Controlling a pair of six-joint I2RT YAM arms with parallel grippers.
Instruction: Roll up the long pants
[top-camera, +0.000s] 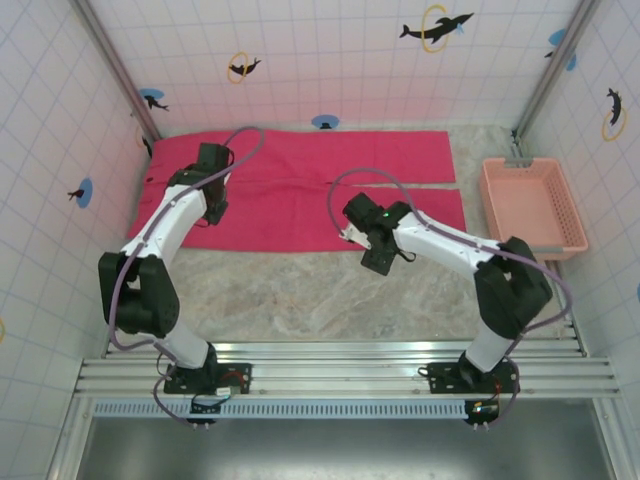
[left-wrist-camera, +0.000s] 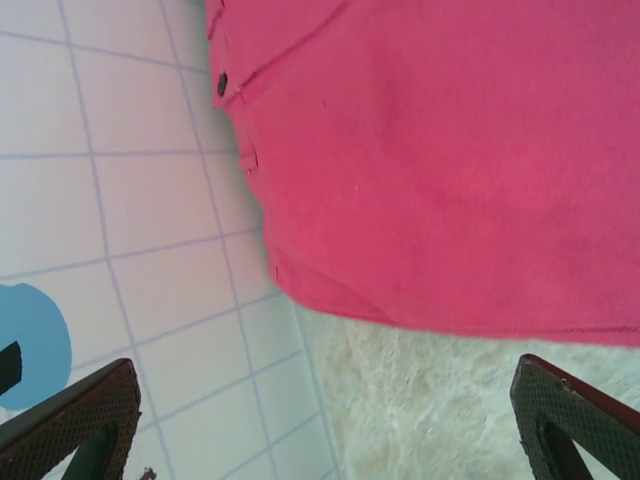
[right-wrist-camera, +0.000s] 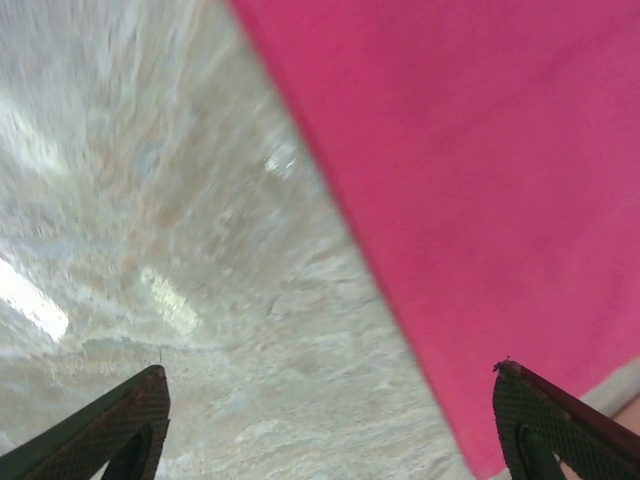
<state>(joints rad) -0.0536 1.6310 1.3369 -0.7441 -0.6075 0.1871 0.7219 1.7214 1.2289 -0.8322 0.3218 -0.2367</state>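
The long pants lie flat and unrolled across the far part of the table, both magenta legs stretched to the right and the waist at the left. My left gripper hovers open over the waist end. In the left wrist view that gripper has its fingers wide apart below the pants' near-left corner, and a dark button shows farther up the waist edge. My right gripper is open above the near edge of the nearer leg. In the right wrist view it holds nothing, and the pants edge runs diagonally past it.
A pale pink plastic basket stands at the right by the wall. Bare marbled table stretches between the pants and the arm bases. A tiled wall stands close to the left of the waist.
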